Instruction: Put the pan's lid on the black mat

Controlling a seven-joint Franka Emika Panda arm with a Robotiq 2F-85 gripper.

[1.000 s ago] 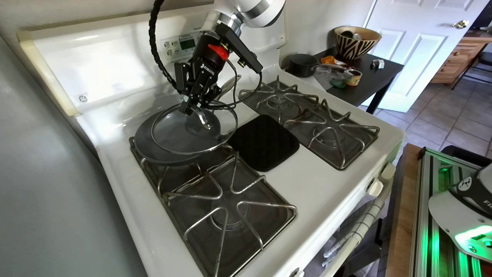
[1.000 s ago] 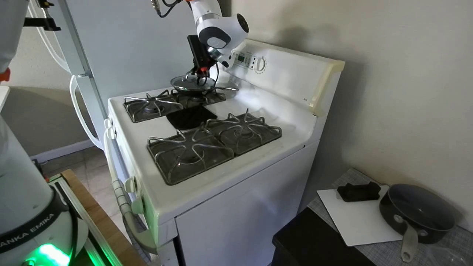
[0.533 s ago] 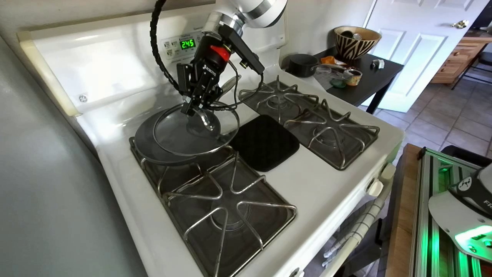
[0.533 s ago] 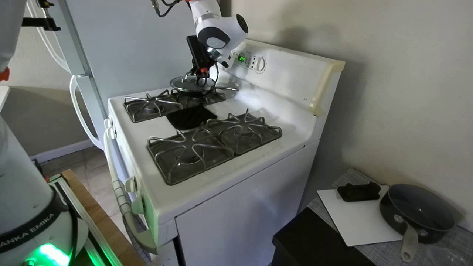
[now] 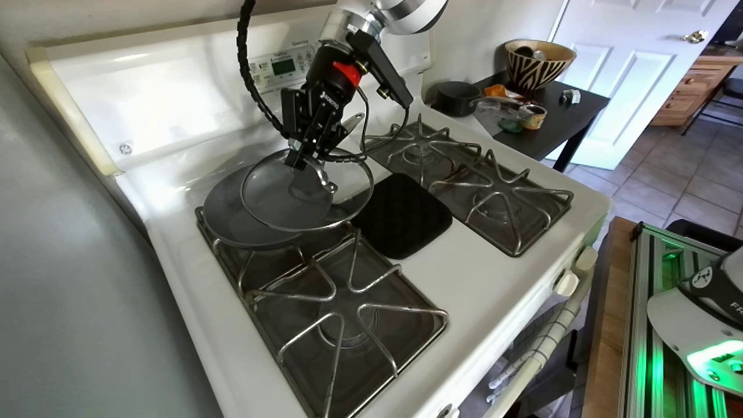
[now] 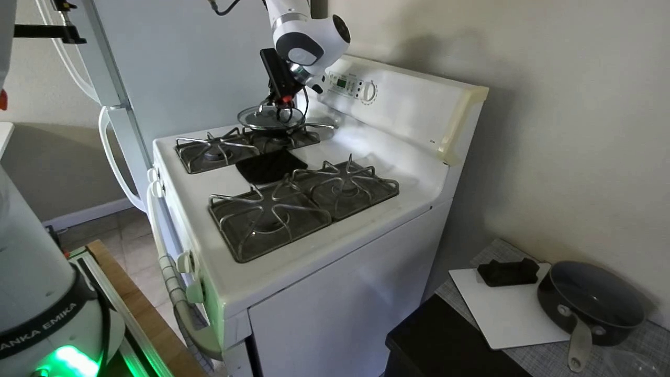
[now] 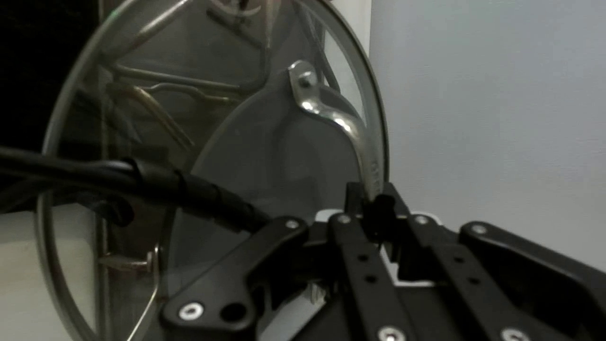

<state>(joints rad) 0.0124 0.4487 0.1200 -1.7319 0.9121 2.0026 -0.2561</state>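
The clear glass lid [image 5: 290, 203] with a metal rim is held above the dark-grey pan [image 5: 223, 215], offset toward the black mat and slightly tilted. My gripper [image 5: 302, 158] is shut on the lid's arched metal handle, and the wrist view shows the handle [image 7: 331, 116] running between the fingertips [image 7: 376, 194]. The pan sits on a back burner, its silver handle [image 5: 354, 123] pointing away behind the gripper. In an exterior view the lid [image 6: 254, 119] hides most of the pan. The flat black mat [image 5: 403, 217] lies bare between the burner grates and also shows there [image 6: 272, 166].
Burner grates [image 5: 348, 307] flank the mat on both sides [image 5: 496, 200]. The stove's back panel [image 5: 174, 87] stands behind the arm. The fridge [image 6: 183, 68] is beside the pan's side. A saucepan [image 6: 591, 298] stands on a side table. A black cable [image 7: 142, 182] hangs by the gripper.
My gripper and the lid have moved toward the mat's side and slightly upward, uncovering more of the pan. The pan and mat have not moved.
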